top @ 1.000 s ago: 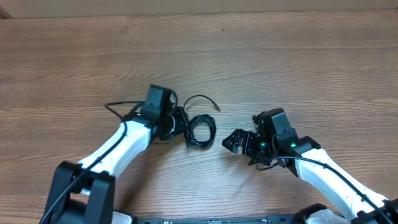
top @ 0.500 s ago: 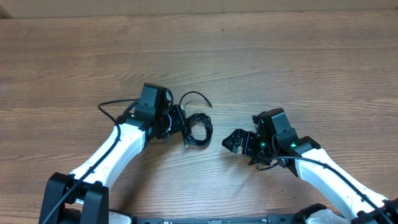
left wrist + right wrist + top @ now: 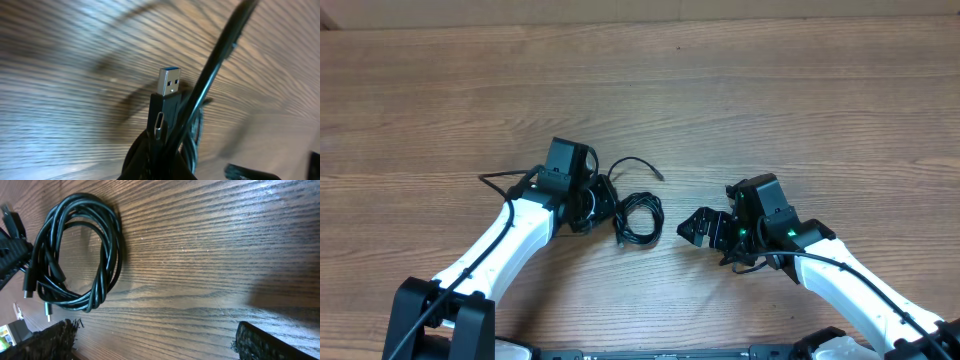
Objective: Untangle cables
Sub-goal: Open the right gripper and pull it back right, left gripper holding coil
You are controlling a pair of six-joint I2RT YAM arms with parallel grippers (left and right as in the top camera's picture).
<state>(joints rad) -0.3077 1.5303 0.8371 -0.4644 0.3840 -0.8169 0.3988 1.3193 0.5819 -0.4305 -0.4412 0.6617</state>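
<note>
Leftward a little the left end effector point(image 3: 603, 200) has shifted, clamped shut on the cables point(image 3: 640, 216): thin black cords in a loose coil with silver plugs, one tail curling away; the right end effector point(image 3: 698, 228) stands open near them over the wood-grain bench point(image 3: 770, 100)

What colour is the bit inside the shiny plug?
Blue inside the plug; the left wrist view shows it best.
</note>
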